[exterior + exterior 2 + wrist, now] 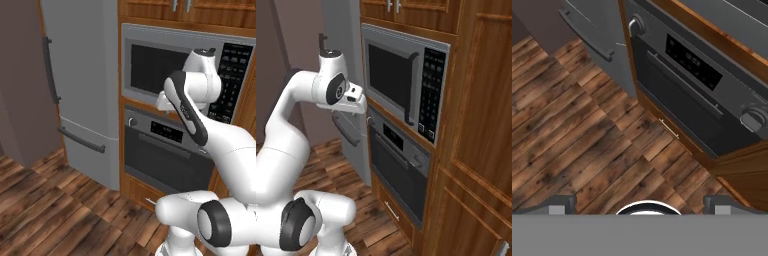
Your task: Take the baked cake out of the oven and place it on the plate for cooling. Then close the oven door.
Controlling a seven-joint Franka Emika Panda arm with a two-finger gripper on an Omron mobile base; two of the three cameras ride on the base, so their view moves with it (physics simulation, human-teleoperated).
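The gripper [640, 204] hangs high over the wooden floor [572, 130], aimed steeply down, its two dark fingertips [562, 202] spread as far apart as they go and nothing held between them.

Going left to right in the hand view: up and left of the gripper is the grey fridge [597, 30] with its dark bar handle. Next, ahead of the gripper and well apart from it, stands the oven [712, 95], set into the wooden cabinet. The oven door [682, 112] is shut, flat and upright in the front. Its long axis runs slantwise in this view, from upper left down to lower right, and the grey bar handle [684, 80] lies along the same line, just under the control strip with its display [693, 62] and a round knob at each end. Under the door is a wooden drawer [669, 131].

In the base views the oven [167, 150] sits below the hand, under the silver microwave [165, 65].
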